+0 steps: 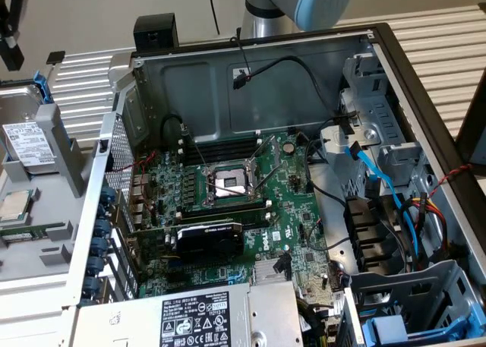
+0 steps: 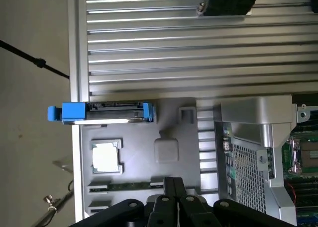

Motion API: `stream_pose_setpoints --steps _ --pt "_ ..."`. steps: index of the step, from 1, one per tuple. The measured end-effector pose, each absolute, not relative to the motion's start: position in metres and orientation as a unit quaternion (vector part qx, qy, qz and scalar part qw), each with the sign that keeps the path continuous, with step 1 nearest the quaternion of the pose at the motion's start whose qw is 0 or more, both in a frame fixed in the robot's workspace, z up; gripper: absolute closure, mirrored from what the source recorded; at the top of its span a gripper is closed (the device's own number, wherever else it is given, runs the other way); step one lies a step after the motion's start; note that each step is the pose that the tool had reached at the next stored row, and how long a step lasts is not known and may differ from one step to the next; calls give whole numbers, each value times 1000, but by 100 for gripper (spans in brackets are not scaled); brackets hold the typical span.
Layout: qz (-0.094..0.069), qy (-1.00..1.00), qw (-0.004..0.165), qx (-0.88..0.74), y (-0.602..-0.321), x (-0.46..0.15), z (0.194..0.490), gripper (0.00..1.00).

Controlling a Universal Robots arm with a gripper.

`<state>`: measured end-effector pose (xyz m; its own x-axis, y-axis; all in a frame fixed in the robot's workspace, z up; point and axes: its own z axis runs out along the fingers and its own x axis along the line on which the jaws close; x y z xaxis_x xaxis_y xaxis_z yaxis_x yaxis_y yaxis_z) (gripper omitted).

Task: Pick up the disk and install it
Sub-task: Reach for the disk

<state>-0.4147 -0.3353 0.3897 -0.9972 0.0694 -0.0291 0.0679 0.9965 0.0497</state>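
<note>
My claw [image 2: 174,183], closest to the camera, is pressed shut on nothing, and the disk [image 1: 26,138] stands in the gray tray [image 1: 45,244] at the exterior view's upper left, so I fear shut fingers could knock it over.

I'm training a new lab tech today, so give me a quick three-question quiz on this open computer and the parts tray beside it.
1. True or false: the disk is already mounted inside the computer case.
2. The gripper is: A) open, B) shut on the disk, C) shut with nothing in it.
3. Fill in: in the grey tray, a square silver ___ lies near the disk.

Key
1. False: it sits in the tray outside the case.
2. C
3. chip
</note>
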Motion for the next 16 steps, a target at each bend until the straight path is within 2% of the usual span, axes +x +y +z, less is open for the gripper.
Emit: stream_pose_setpoints --steps 7,16 --pt "24 999 3 35 -328 -436 390 89" --pt "24 999 3 35 -308 -466 390 89"
